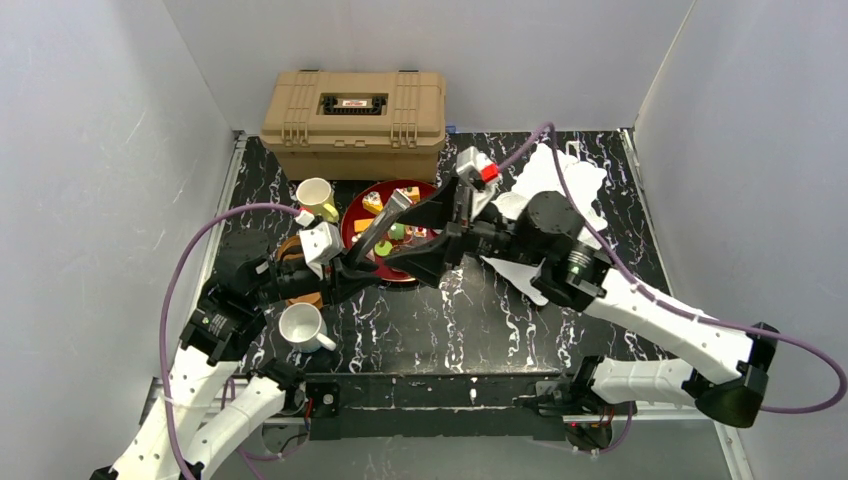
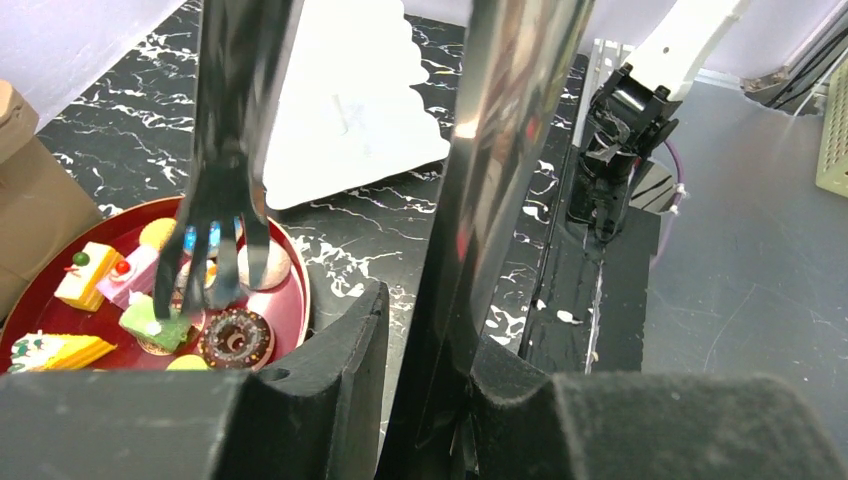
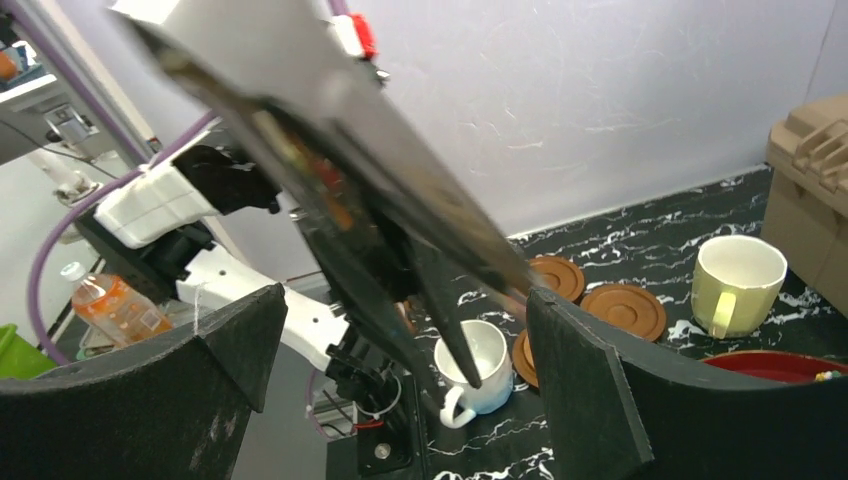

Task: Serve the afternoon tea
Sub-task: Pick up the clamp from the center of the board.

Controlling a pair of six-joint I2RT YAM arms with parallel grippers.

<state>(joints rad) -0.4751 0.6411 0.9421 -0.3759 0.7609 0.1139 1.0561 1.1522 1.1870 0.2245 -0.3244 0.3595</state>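
Left fingers [image 2: 310, 400]: clenched on the shiny blade [image 2: 500, 150] of the tongs [image 2: 240, 100], as far as the left wrist view shows; a thin dark strip beside one pad leaves a small doubt.
Right gripper [image 3: 405, 300]: released, with the pads wide apart; the tongs pass between them and, I think, are not touched.
Fork end [image 2: 215, 260]: the tines hang in the air, well above the green cake [image 2: 150, 325].
Cakes [image 2: 90, 275]: all are in the tray [image 2: 297, 285], mid-table, just on the near side of the case [image 1: 355, 110]; none is on the stand [image 2: 340, 110].
Cake to fingers: the green cake lies on the far side of the left fingers, under the fork end only. The blade stands over the near rim of the tray, so no cake is between any fingers.
Risk 1: the smooth metal is held by one arm only, so the tongs can twist or slip in the pads.
Risk 2: the tines alone can push the green cake against the doughnut [image 2: 235, 340] or tip it instead of lifting it.
Risk 3: both arms crowd above the tray, so the right fingers [image 3: 590, 400] can knock the tongs.
Risk 4: the stand lies to the right, apart from the tray, so a badly pinched cake can drop on the way.
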